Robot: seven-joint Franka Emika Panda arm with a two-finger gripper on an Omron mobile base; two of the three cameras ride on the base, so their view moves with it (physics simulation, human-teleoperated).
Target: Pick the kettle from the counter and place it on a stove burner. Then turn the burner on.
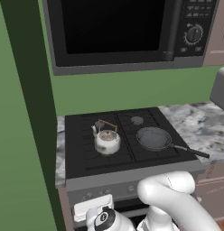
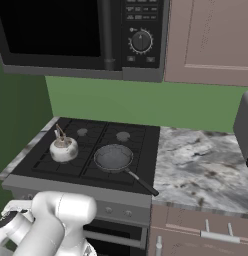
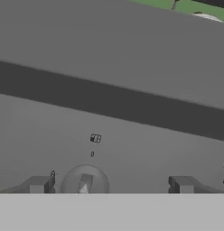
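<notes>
The gripper (image 3: 110, 185) stood wide before a knob (image 3: 85, 182); off-centre, it might slip or turn another burner, not the kettle's (image 1: 107, 140).

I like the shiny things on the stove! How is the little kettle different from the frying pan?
The kettle is white-silver, round and tall; the frying pan is dark, flat and wide. The kettle has an arched wire handle on top; the pan has a long straight handle sticking sideways. Both sit on the stove's black grates.

A white-silver kettle (image 1: 107, 140) with a brownish handle is seen on the black stove (image 1: 86, 153). The counter (image 2: 206, 167) is marbled grey and white.
</notes>
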